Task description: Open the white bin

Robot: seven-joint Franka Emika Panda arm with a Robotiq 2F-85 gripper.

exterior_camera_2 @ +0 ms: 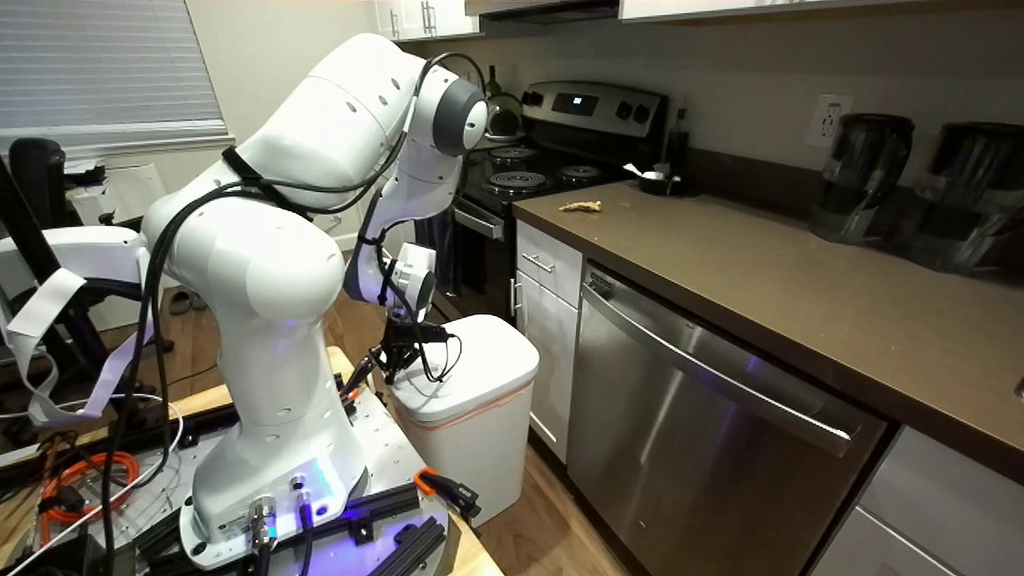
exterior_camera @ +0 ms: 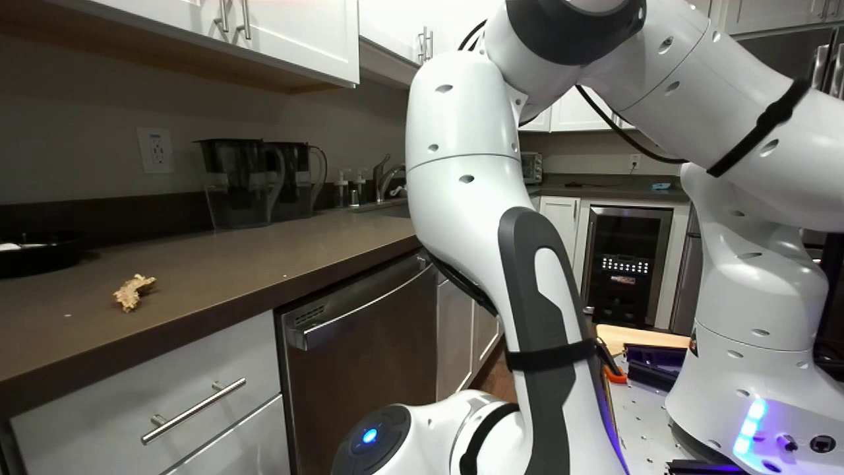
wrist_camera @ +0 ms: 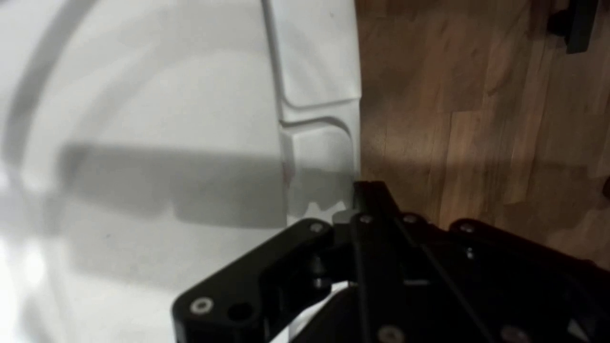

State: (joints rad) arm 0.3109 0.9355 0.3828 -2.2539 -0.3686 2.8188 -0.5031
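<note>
The white bin (exterior_camera_2: 480, 448) stands on the floor between the robot's base table and the cabinets, its flat lid (exterior_camera_2: 488, 352) down. In the wrist view the lid (wrist_camera: 167, 105) fills the left side, with a recessed tab (wrist_camera: 321, 162) at its edge. My gripper (exterior_camera_2: 390, 376) is at the lid's near edge in an exterior view. In the wrist view its black fingertips (wrist_camera: 369, 185) are together with nothing seen between them, right at the outer edge beside the tab. I cannot tell whether they touch it. Bin and gripper are out of view in the remaining exterior view.
White cabinets and a dishwasher (exterior_camera_2: 704, 416) stand beside the bin under a brown counter (exterior_camera_2: 768, 264). A stove (exterior_camera_2: 552, 160) is behind. The robot's base table (exterior_camera_2: 392, 448) carries a clamp (exterior_camera_2: 448, 490). Wooden floor (wrist_camera: 452, 119) lies beyond the bin's edge. Cables hang along the arm.
</note>
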